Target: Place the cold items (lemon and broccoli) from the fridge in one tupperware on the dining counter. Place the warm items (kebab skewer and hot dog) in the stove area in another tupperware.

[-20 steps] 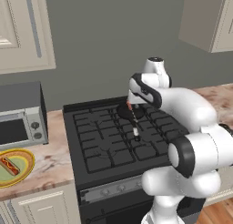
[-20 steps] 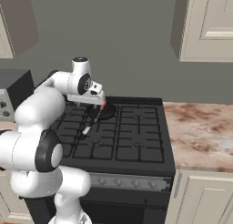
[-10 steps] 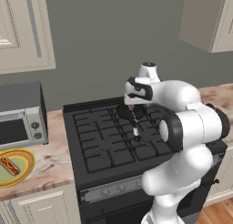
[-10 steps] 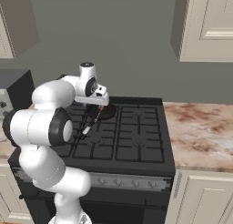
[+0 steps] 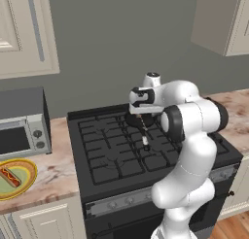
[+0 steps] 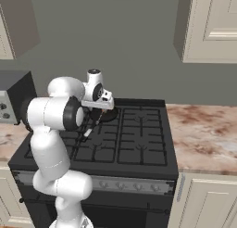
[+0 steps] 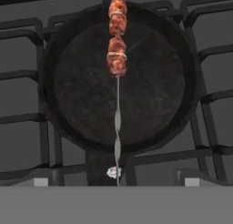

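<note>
The gripper (image 5: 142, 117) hangs with jaws spread wide and empty over the stove (image 5: 107, 155). Below it the kebab skewer (image 7: 117, 54) lies across a black skillet (image 7: 150, 82), meat chunks toward the far rim. It looks light and stiff, the thin metal rod slippery; pinching the meat seems surest. A hot dog (image 5: 9, 176) waits on a yellow plate (image 5: 26, 169) left of the stove.

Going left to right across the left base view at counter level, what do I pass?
Yellow plate with the hot dog → microwave → stove → skillet under the gripper → robot arm → marble counter.
</note>
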